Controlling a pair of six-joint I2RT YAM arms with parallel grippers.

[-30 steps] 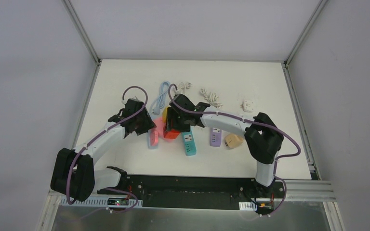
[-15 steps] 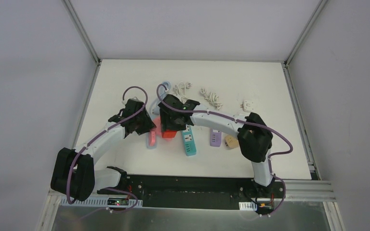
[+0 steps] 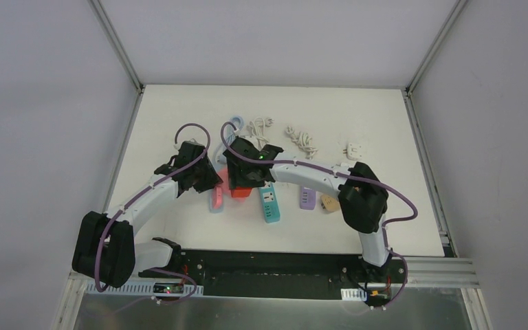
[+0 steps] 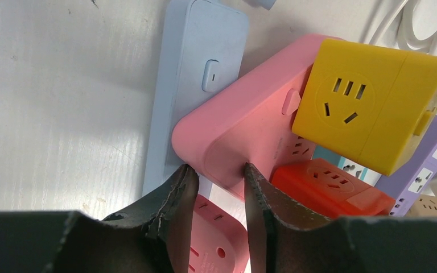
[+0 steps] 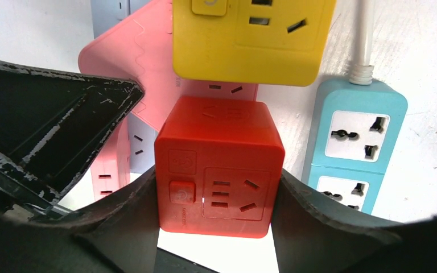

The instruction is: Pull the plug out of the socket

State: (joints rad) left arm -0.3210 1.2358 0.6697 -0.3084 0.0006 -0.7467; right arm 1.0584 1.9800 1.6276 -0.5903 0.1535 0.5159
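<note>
- The red cube plug (image 5: 219, 165) sits mid-table, seated against the pink socket block (image 4: 244, 125), which has a yellow adapter (image 4: 370, 108) stacked on its far side.
- The right gripper (image 5: 216, 176) is clamped on the red cube, one finger flat on each side face. It looks like a square, centred hold.
- The left gripper (image 4: 216, 170) pinches the near corner of the pink block, acting as the anchor.
- To do this well, I'd say draw the cube straight out along its pins with no twisting, while the left side holds firm so the block doesn't trail along.
- It's tight here: the teal strip (image 5: 355, 142) lies just right of the cube, and the pale blue strip (image 4: 196, 74) lies left of the pink block.
- Open room is towards the near edge, where the table (image 3: 357, 110) is bare. Up also looks free.
</note>
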